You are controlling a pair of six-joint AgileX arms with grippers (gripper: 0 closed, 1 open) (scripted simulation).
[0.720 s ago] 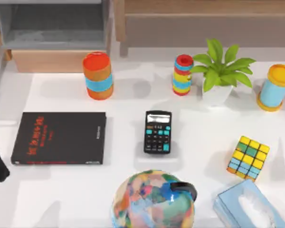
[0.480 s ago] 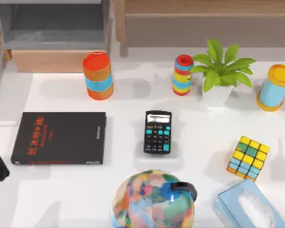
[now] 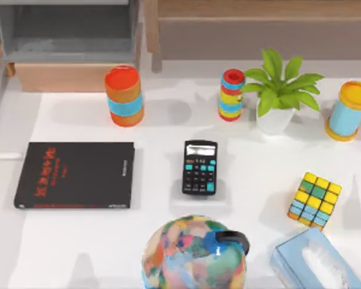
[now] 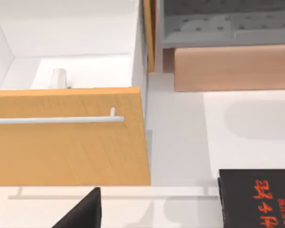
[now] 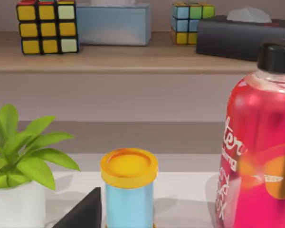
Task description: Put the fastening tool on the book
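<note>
lying flat on the left part of the white tabletop [image 3: 84, 253], the black book [image 3: 75, 175] shows red lettering on its cover, with nothing on top of it. a calculator [image 3: 200, 167] sits near the middle, apart from the book, and a many-coloured ball [image 3: 194, 253] stands at the near edge below it. to the right are a cube [image 3: 314, 200] and a blue tissue box [image 3: 310, 265]. along the back stand an orange can [image 3: 124, 95], a striped can [image 3: 231, 94], a plant [image 3: 280, 90] in a white pot and a blue can [image 3: 349, 111] with a yellow lid

the left wrist view looks down on an open drawer [image 4: 66, 137] with a wooden front and a pale bar handle [image 4: 57, 119], just beside the tabletop's left edge. inside the white drawer lies a small pale tool [image 4: 59, 78] with a rounded end, partly hidden behind the drawer front, well apart from the book, whose corner appears in that view too. a dark part of the left hand [image 4: 83, 213] shows at the frame's edge below the drawer front; whether it is clenched or released cannot be told

the right wrist view faces the back of the tabletop, taking in the blue can, the plant and a red bottle [image 5: 259, 142] with a black cap close by. a dark part of the right hand [image 5: 80, 211] shows there, near the blue can, and its state cannot be told either
</note>
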